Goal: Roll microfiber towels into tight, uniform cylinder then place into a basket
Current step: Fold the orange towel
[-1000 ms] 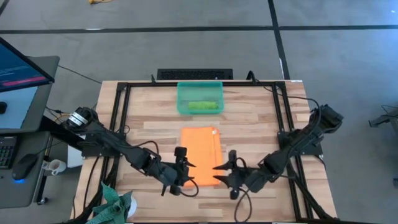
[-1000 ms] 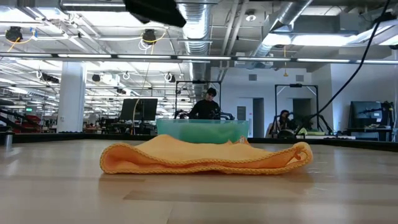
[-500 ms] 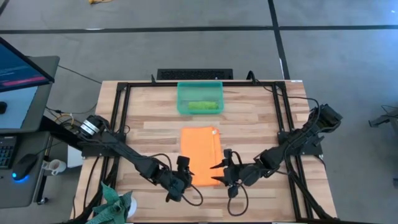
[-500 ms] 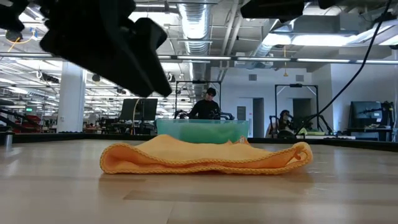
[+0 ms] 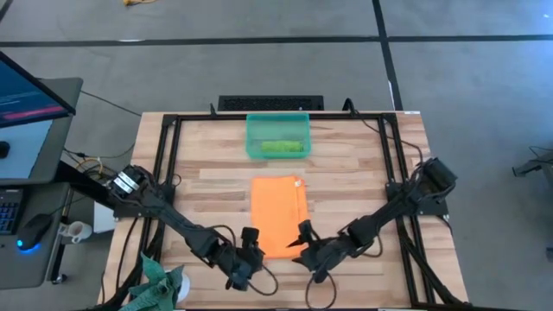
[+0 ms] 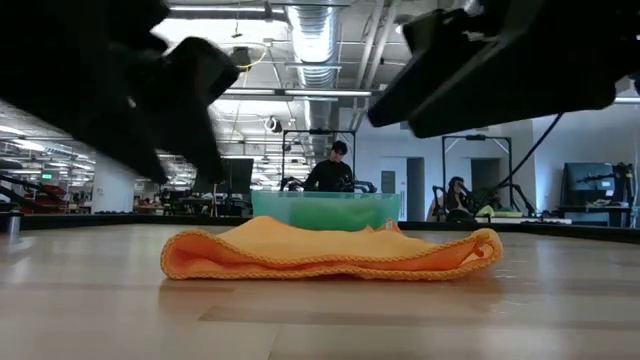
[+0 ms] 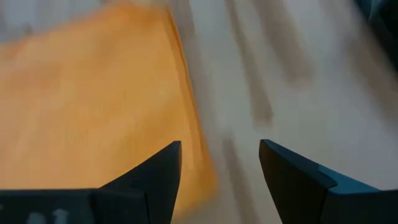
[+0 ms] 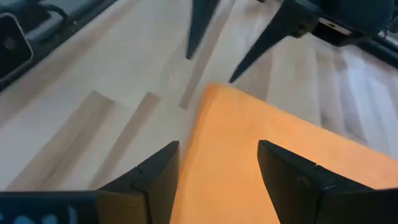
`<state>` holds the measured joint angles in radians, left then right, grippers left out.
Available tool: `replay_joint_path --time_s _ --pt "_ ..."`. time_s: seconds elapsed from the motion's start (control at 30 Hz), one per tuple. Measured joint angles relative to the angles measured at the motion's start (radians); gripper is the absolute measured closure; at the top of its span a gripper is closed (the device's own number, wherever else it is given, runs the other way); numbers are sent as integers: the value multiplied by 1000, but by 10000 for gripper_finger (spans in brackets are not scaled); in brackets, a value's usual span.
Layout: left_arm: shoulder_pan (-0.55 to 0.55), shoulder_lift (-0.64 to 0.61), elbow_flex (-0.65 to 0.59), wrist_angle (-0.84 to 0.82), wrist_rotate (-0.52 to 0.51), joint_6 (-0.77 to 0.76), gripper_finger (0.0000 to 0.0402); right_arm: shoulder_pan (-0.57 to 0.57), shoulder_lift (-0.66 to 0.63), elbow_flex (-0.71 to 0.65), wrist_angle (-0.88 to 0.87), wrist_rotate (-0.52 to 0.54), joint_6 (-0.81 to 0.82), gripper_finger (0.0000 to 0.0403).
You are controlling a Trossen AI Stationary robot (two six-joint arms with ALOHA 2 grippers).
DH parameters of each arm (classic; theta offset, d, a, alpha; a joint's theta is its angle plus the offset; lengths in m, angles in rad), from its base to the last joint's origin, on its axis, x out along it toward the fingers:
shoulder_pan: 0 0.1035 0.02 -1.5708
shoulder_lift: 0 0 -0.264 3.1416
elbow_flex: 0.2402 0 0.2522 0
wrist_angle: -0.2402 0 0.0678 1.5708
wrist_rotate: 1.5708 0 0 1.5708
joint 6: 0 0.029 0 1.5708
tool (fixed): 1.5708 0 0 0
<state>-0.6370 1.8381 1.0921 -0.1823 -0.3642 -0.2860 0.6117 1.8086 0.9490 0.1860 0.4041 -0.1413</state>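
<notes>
From overhead I see the orange microfiber towel (image 5: 279,216) lying flat on the wooden surface (image 5: 346,173), folded into a tall rectangle roughly in the middle. Farther back, near the far edge, sits the translucent teal-green basket (image 5: 277,136), and inside it I can make out the lime green towel (image 5: 282,148) lying as a short roll. My left claw (image 5: 248,250) is down at the near left corner of the orange towel, and through its wrist camera I see both fingers (image 7: 152,177) spread wide with nothing between them, the towel's edge running just in front and partly between them. My right claw (image 5: 300,245) sits at the near right corner of the same towel; its wrist camera shows its fingers (image 8: 155,171) also standing wide apart and empty, with the orange cloth directly ahead and the pointed tips of the other claw visible across the corner. I cannot tell whether either claw is touching the cloth. From table height the orange towel looks like a low, slightly rumpled mound with a stitched hem, the basket just behind it, and both claws loom as dark blurs close to the lens. Beyond the surface a person (image 6: 333,170) sits in the room behind.
</notes>
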Motion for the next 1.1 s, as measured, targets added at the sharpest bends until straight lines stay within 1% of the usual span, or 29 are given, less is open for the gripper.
replay_joint_path --time_s 0.03,0.07,0.17,0.23,0.3,0.37,0.47,0.63,0.77,0.87,1.0,1.1 --pt "-3 2 -2 -20 1 23 192 -3 16 17 -3 -8 0 163" --pt "-3 12 -2 -3 2 42 192 -5 30 34 -9 -23 4 163" --pt "0 25 -1 -21 -3 50 192 -5 66 100 -81 -65 48 163" --pt "11 50 1 19 10 50 192 -5 78 141 -163 -68 96 163" --pt "17 63 -1 4 19 59 192 -4 79 174 -248 -68 137 163" --pt "30 80 0 21 24 72 192 -3 78 179 -300 -66 194 163" --pt "53 82 -1 -16 21 65 192 0 80 175 -375 -66 256 163" --pt "83 81 0 -17 26 13 192 4 107 176 -412 -67 301 163" --pt "91 80 0 -23 74 -25 192 3 132 177 -409 -123 301 163" --pt "91 80 0 -31 90 -70 192 -5 161 176 -415 -120 316 163" --pt "91 80 0 -48 132 -116 192 -23 170 181 -437 -127 352 163" --pt "92 80 0 -48 143 -142 193 -36 170 181 -448 -138 356 163"
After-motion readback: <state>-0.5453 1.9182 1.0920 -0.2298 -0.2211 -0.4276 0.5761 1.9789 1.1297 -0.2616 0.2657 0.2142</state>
